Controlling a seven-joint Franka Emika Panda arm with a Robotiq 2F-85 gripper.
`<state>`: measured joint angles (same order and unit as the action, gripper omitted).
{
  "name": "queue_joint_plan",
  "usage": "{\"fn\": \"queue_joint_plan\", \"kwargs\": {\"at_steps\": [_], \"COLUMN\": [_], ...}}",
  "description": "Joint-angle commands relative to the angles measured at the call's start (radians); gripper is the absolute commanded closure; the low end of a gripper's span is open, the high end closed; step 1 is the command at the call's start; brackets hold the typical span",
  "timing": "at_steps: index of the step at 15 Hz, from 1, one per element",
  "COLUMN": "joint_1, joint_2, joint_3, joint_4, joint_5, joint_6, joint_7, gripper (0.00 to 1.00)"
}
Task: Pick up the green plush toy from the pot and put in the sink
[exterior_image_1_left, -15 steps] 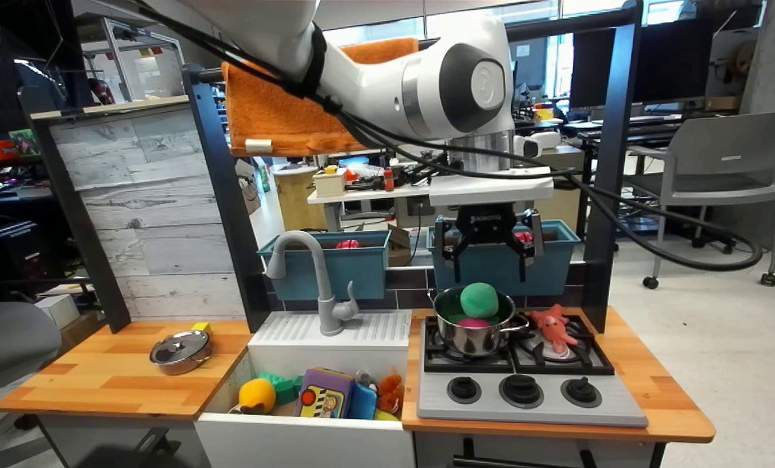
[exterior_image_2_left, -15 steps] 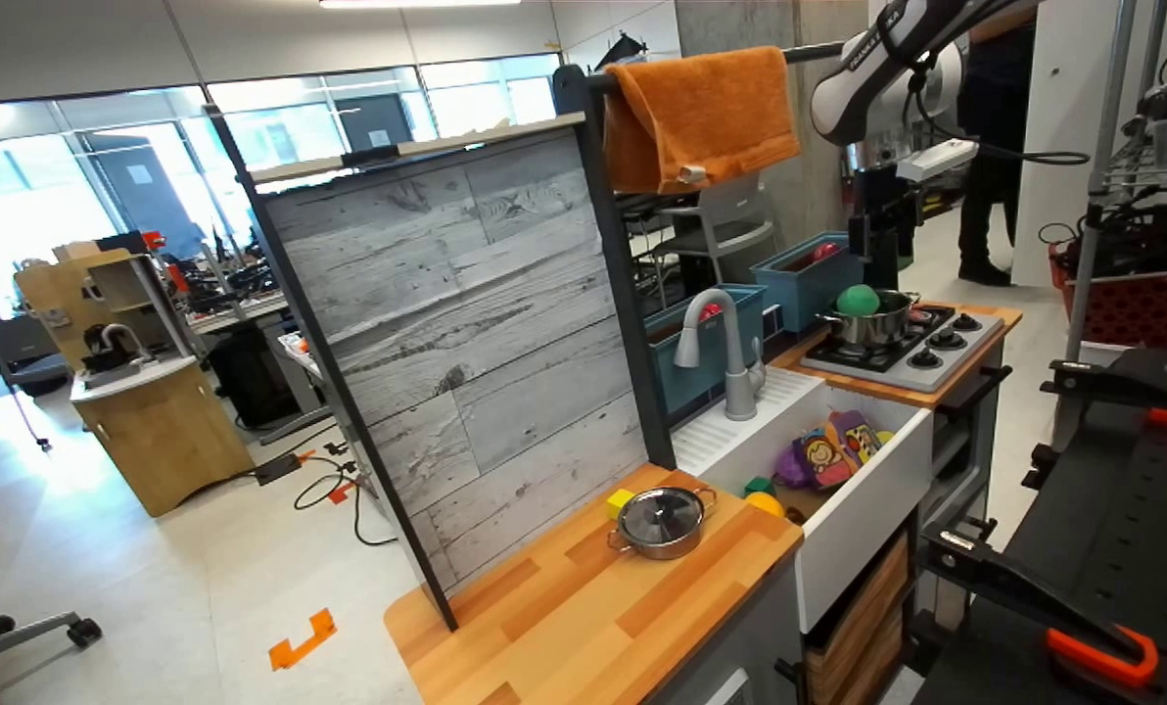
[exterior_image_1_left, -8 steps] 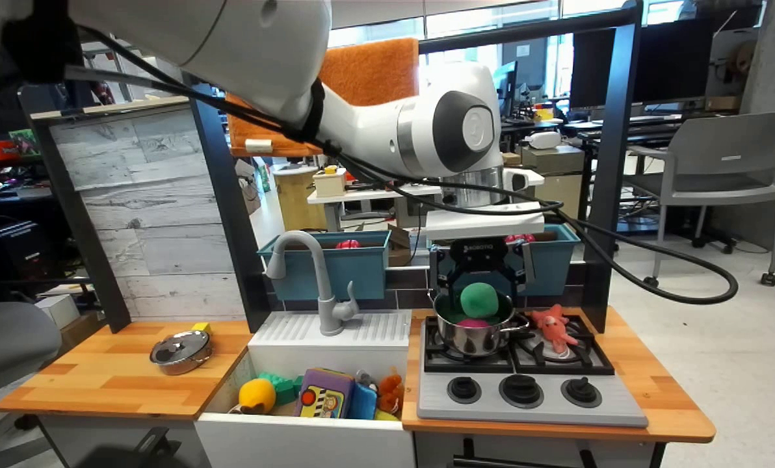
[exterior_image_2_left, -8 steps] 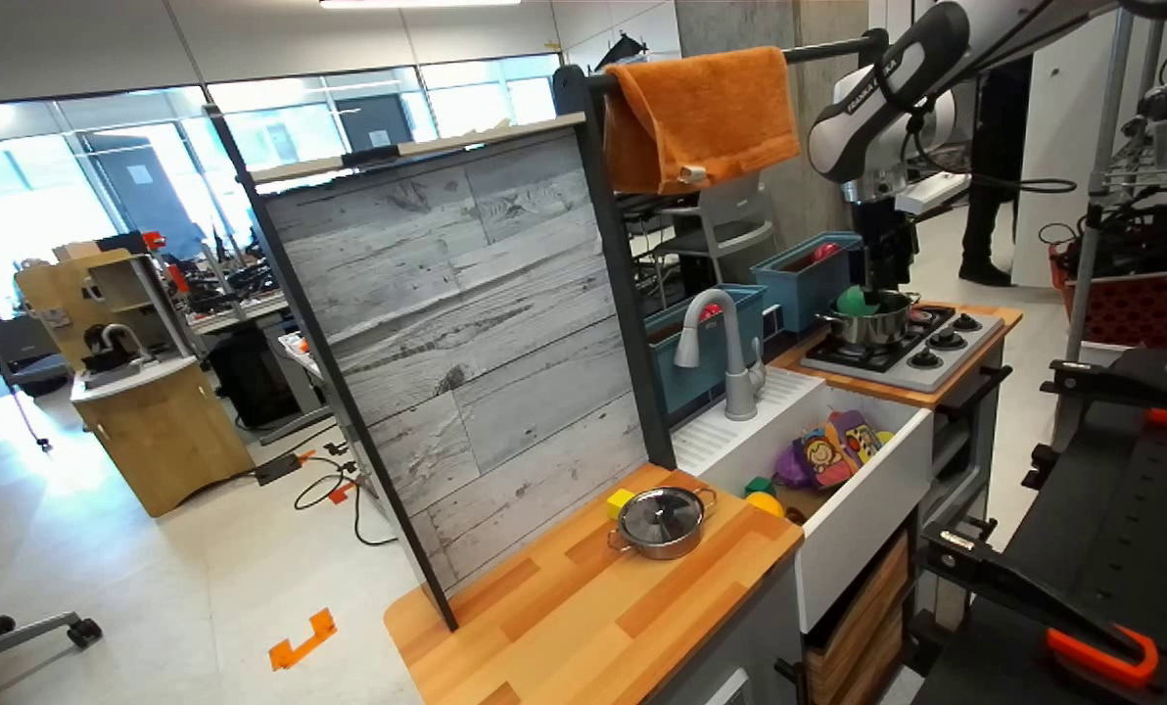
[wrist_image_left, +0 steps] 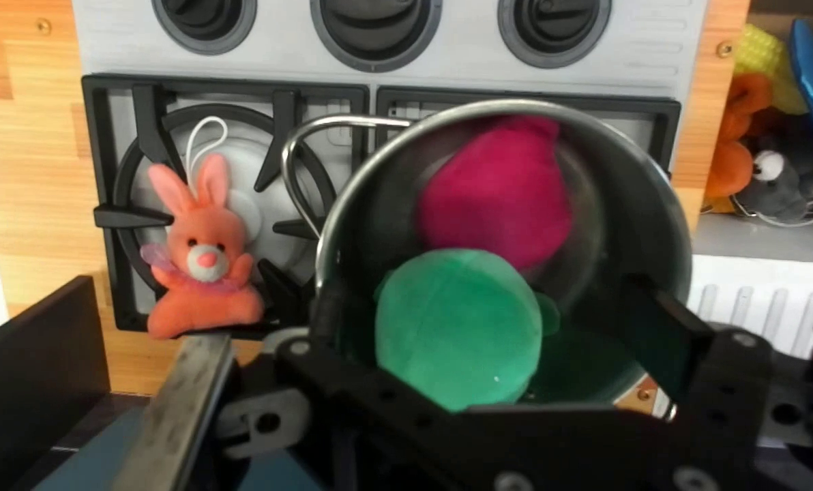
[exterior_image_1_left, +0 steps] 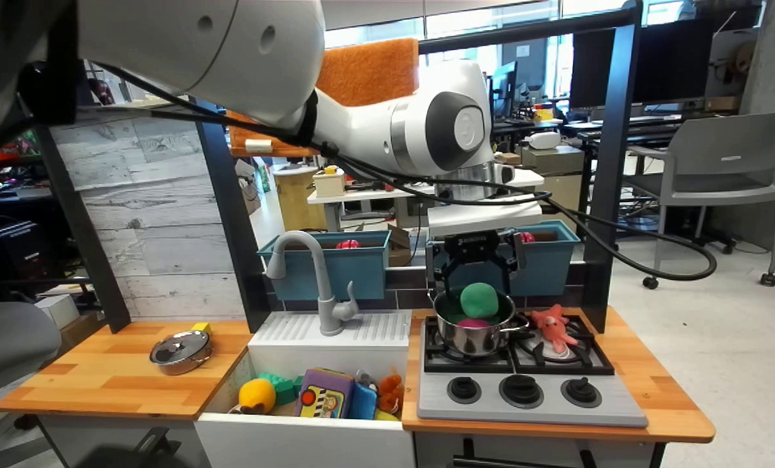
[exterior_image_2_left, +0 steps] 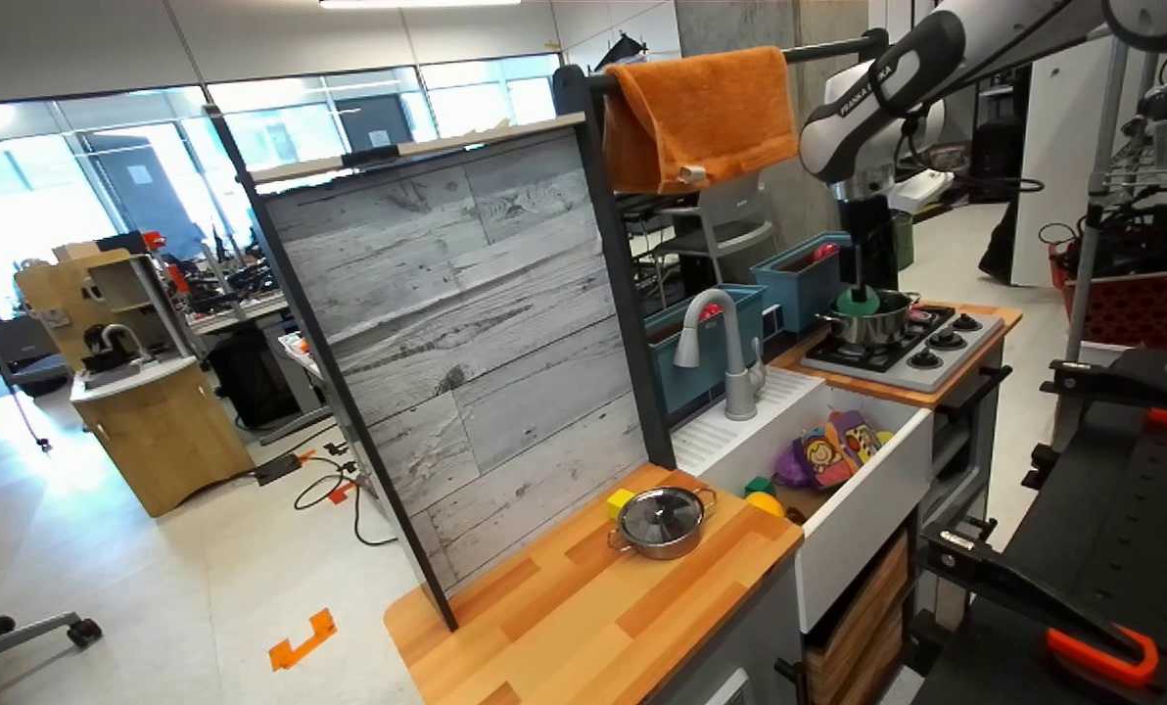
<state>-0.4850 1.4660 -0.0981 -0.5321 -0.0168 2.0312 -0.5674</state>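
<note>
Looks like we're at the grab step to me. The sink [exterior_image_1_left: 296, 442] at the front edge of the bench [exterior_image_1_left: 101, 377] hasn't got the green toy [exterior_image_1_left: 479, 300] yet; to its right, that toy is inside the pot [exterior_image_1_left: 475, 342], on the stove [exterior_image_1_left: 491, 398] toward the back edge, top poking above the rim. The gripper [exterior_image_1_left: 477, 288] is right over it, jaws wide apart on either side and not pinching anything. Wrist view has the toy a bit off center between them, so I'd nudge over, squeeze, lift straight clear of the rim, then swing left. Other stuff, left to right: lidded pan [exterior_image_1_left: 181, 351] and yellow block [exterior_image_1_left: 202, 327] at the left end near the back edge, out of the way. The faucet [exterior_image_1_left: 324, 289] behind the sink could catch a sloppy swing, and the toys [exterior_image_1_left: 328, 393] in there might make the drop bounce. Pink toy [wrist_image_left: 498, 191] next to the green one could get snagged too. Orange bunny [wrist_image_left: 205, 273] near the back right corner looks harmless.
</note>
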Motion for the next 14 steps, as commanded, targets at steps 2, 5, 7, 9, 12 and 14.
{"fn": "queue_joint_plan", "kwargs": {"at_steps": [2,5,7,9,12,14], "joint_1": [-0.011,-0.007,-0.009,-0.007,-0.004,-0.005], "joint_2": [0.075,0.019,0.019,0.019,0.018,0.028], "joint_3": [0.035,0.038,0.04,0.036,0.031,0.03], "joint_4": [0.126,0.014,0.013,0.014,0.017,0.039], "joint_5": [-0.005,-0.011,-0.011,-0.016,-0.023,-0.027], "joint_6": [-0.048,0.0,0.003,0.013,0.038,0.047], "joint_7": [-0.061,-0.066,-0.076,-0.089,-0.109,-0.121], "gripper": [0.0,0.25,0.34,0.51,0.73,0.88]}}
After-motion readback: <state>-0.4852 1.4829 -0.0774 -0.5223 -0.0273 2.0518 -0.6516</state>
